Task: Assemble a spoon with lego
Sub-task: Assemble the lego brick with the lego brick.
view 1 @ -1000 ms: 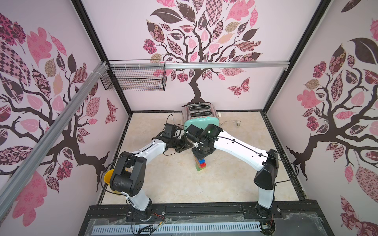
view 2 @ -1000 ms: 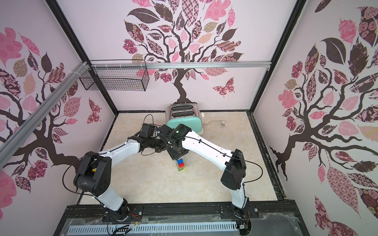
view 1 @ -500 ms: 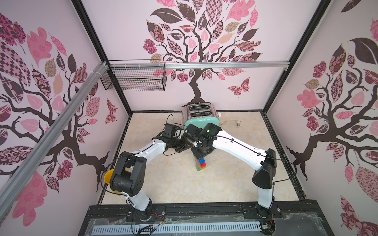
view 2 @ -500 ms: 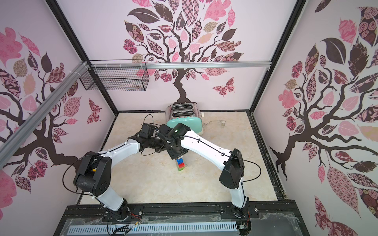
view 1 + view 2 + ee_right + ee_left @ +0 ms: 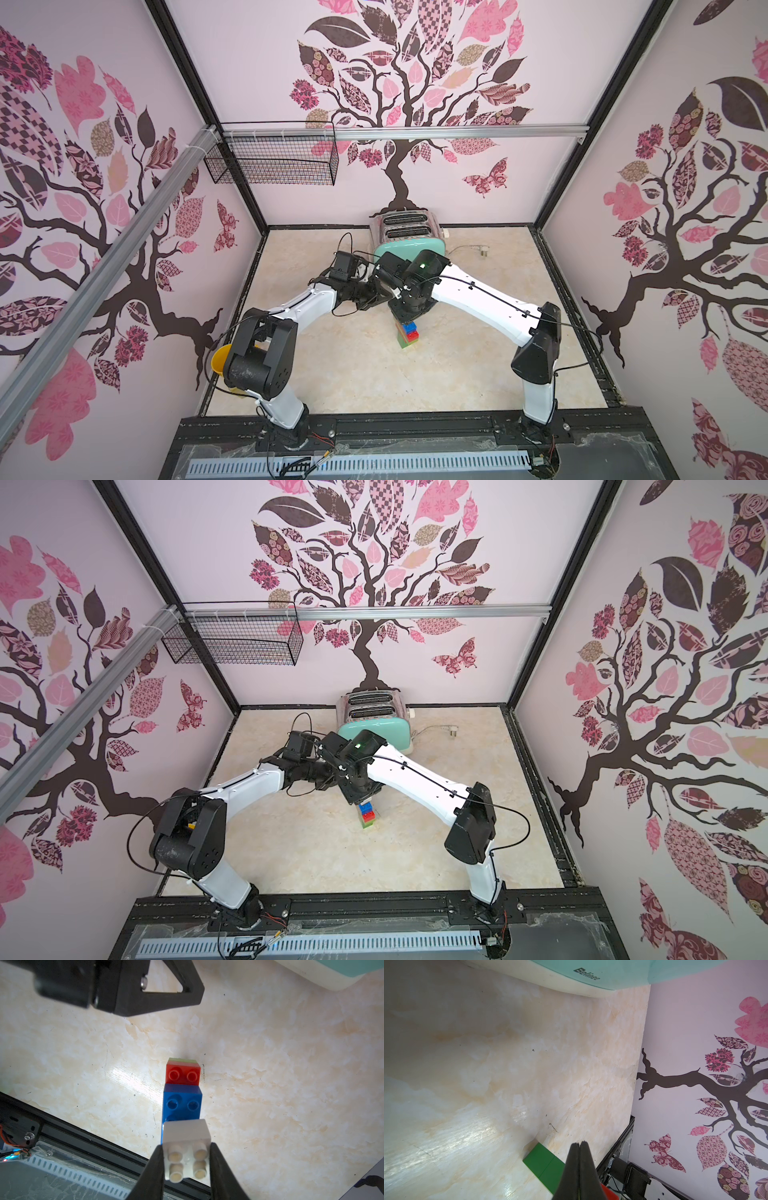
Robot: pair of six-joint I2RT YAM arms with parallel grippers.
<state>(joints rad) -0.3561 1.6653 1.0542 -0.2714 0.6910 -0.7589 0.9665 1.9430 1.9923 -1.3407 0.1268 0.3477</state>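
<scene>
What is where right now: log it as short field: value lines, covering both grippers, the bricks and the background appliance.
right gripper: shut on white brick, studs facing the wrist camera
white brick position: against the blue brick of the spoon
spoon order: white, blue, red brick, lime, then green handle
left gripper: shut, empty, beside the green handle
toaster: mint, at the back wall

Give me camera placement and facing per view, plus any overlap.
Top views: overhead stereo pair, looking down and toward the back wall; both arms, toaster, brick stack in both top views.
Left wrist: behind the left gripper, looking along its shut fingers across the table.
Right wrist: above the right gripper, looking down; white brick between its fingers.
Shared: every view shows part of the brick stack.
</scene>
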